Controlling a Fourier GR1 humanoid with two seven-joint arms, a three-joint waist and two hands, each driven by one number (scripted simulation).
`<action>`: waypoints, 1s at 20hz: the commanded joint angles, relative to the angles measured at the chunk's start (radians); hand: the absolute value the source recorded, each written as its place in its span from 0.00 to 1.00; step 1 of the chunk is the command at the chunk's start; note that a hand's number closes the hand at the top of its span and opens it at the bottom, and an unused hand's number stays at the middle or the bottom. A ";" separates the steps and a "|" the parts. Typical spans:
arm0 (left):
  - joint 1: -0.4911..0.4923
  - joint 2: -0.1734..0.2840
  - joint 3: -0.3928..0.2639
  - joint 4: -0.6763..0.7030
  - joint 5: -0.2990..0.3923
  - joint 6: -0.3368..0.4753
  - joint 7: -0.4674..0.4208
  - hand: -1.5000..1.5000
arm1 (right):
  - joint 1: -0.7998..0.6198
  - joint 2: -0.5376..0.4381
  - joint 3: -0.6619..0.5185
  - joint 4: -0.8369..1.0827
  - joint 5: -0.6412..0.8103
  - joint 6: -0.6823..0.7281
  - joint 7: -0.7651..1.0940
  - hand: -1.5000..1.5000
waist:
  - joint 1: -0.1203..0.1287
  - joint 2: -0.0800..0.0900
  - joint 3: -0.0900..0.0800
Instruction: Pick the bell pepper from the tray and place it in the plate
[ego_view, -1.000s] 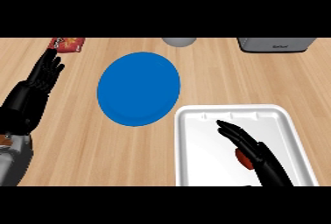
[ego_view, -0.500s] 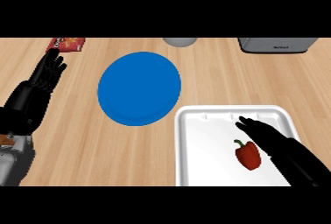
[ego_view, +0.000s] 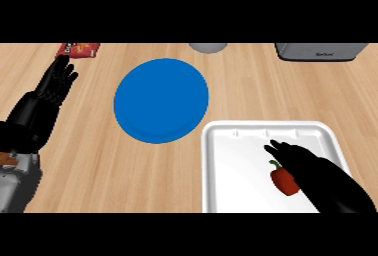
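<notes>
A red bell pepper (ego_view: 283, 181) with a green stem lies in the white tray (ego_view: 244, 165) at the lower right. My right hand (ego_view: 306, 165) hangs over the tray with straight fingers, just right of the pepper and partly covering its right side; it holds nothing. The blue plate (ego_view: 161, 100) lies on the wooden counter up and to the left of the tray, with nothing on it. At the left edge my left hand (ego_view: 53, 85) rests open, fingers pointing up, far from the pepper and the plate.
A red packet (ego_view: 80, 49) lies at the top left beside my left fingertips. A grey round object (ego_view: 208, 47) and a grey appliance (ego_view: 322, 51) stand along the back edge. Bare wood lies between plate and left arm.
My right hand has shifted right off the pepper, uncovering it, then come back slightly left and down, partly covering its right side. The left hand has barely moved.
</notes>
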 joint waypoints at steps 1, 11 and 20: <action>-0.023 -0.046 0.012 0.039 -0.032 -0.017 -0.011 0.50 | -0.032 0.068 -0.039 0.025 0.025 0.082 0.046 0.00 | -0.005 0.000 0.001; -0.009 -0.070 0.048 -0.041 -0.055 -0.028 0.062 0.50 | -0.067 0.157 -0.034 0.227 0.219 0.113 0.040 0.00 | -0.003 0.000 0.002; -0.011 -0.085 0.111 0.025 -0.078 -0.113 0.011 0.50 | 0.009 0.223 -0.058 0.343 0.317 0.102 -0.112 0.00 | -0.005 0.000 0.002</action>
